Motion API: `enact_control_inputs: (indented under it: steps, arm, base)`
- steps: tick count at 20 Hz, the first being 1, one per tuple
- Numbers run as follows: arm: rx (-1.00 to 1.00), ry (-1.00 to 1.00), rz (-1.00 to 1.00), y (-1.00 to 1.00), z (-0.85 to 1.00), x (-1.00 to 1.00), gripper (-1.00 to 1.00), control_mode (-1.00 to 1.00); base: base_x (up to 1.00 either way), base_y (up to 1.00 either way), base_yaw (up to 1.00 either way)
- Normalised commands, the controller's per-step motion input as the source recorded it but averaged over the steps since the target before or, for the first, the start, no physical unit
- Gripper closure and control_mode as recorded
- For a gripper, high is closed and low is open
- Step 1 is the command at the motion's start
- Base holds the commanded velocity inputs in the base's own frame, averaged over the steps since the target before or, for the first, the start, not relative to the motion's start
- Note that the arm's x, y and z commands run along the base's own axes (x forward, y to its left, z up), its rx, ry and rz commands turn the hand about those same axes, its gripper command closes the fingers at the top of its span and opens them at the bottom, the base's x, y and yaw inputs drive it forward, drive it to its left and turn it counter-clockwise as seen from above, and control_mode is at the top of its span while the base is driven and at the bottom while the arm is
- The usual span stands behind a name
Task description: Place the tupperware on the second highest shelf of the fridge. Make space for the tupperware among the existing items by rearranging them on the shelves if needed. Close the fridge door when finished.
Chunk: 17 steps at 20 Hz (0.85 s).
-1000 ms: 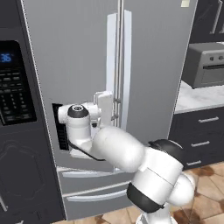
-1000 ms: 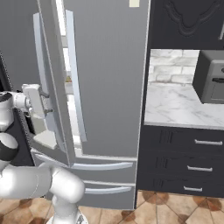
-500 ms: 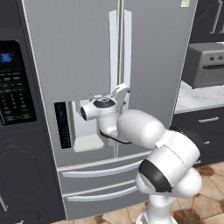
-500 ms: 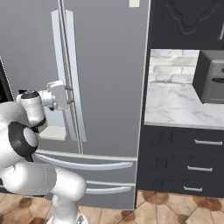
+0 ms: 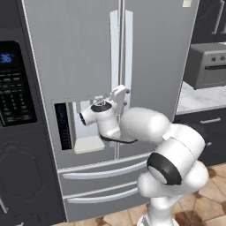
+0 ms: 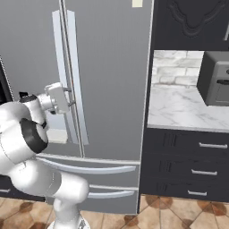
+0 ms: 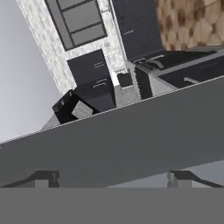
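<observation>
**Gripper at the closed fridge doors**

The fridge (image 5: 88,57) stood upright, its long axis vertical, with both upper doors shut and its two wide drawers below them closed. Two tall pale handles ran up and down either side of the door seam. The gripper (image 5: 122,93) was right at the fridge front, near the lower end of those handles; in the right base view the gripper (image 6: 67,99) sat just beside the left handle. Whether it touched the handle could not be told. In the hand view the two dark fingertips (image 7: 43,178) stood wide apart at the bottom with nothing between them, so the jaws were spread and empty.

The only readable writing was on the black wall oven (image 5: 13,88) left of the fridge: blue digits that looked like "36". A small pale note (image 6: 137,3) clung to the top of the fridge's right door; nothing on it could be read. A marble counter (image 6: 179,112) with a dark appliance (image 6: 215,82) lay to the fridge's right
</observation>
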Motion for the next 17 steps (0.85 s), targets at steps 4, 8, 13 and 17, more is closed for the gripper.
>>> enact_control_inputs:
  steps: [4,8,13,17]
  arm:
    - [-0.09,-0.23,-0.44,1.00,0.00,0.81,-1.00,-1.00]
    - [-0.09,-0.15,-0.53,0.92,0.00,1.00,-1.00,-1.00]
    - [0.00,-0.07,-0.30,0.08,0.02,1.00,-1.00,-1.00]
    - [0.04,-0.04,-0.12,-0.12,0.00,1.00,-1.00,-1.00]
  base:
    - [0.00,0.00,0.00]
    - [0.00,0.00,0.00]
    - [0.00,0.00,0.00]
    - [0.00,0.00,0.00]
